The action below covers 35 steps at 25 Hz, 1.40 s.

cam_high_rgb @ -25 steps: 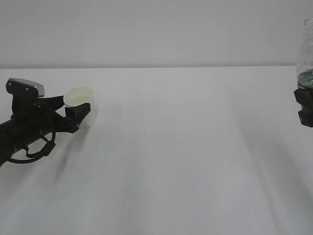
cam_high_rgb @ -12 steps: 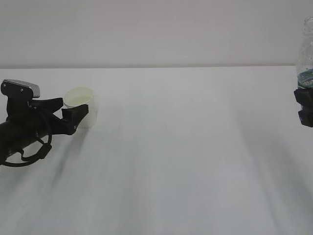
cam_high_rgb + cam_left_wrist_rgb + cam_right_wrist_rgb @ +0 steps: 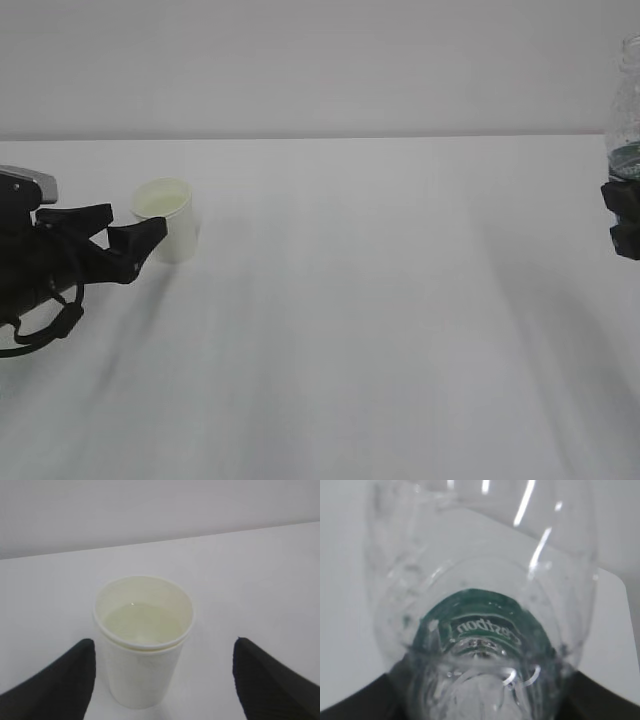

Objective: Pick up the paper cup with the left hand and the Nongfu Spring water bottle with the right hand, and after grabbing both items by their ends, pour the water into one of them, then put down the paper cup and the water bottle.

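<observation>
Exterior view shows my left hand (image 3: pixel 120 238) has backed away leftward, its fingers spread apart, leaving the paper cup (image 3: pixel 169 219) standing on the white bench (image 3: pixel 360 320) at far left. So the cup is set down, with water (image 3: pixel 142 625) inside its waxy cream wall. My right hand (image 3: pixel 625 220) clamps the ribbed clear C'estbon water bottle (image 3: pixel 626 130) at far right.

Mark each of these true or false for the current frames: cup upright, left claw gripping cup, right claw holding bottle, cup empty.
1. The paper cup stands upright on the table. True.
2. The left claw grips the cup. False: its jaws stand open, clear of the cup's sides.
3. The right claw holds the C'estbon water bottle. True.
4. The cup is empty. False: water shows inside.
</observation>
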Each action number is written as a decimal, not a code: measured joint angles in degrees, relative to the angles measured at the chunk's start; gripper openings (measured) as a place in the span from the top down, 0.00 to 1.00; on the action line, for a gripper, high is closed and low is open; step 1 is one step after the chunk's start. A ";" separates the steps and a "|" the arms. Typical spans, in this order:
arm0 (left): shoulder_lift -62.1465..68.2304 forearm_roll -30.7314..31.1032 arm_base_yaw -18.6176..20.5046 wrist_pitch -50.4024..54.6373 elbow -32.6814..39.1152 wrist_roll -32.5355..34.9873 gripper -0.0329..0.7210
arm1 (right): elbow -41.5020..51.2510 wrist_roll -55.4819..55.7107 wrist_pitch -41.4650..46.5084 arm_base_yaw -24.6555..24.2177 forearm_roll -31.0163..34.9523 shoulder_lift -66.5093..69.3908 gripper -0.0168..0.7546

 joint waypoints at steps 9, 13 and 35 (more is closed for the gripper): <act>-10.81 -0.10 0.00 0.00 6.35 -2.74 0.17 | 0.00 1.31 0.00 0.00 0.00 0.00 0.46; -16.38 -0.10 0.00 0.00 8.77 -2.88 0.17 | 0.00 1.51 0.00 0.00 0.00 0.00 0.46; -38.87 -5.53 0.00 0.11 21.95 -3.27 0.17 | -0.32 6.78 1.97 0.00 0.00 0.00 0.46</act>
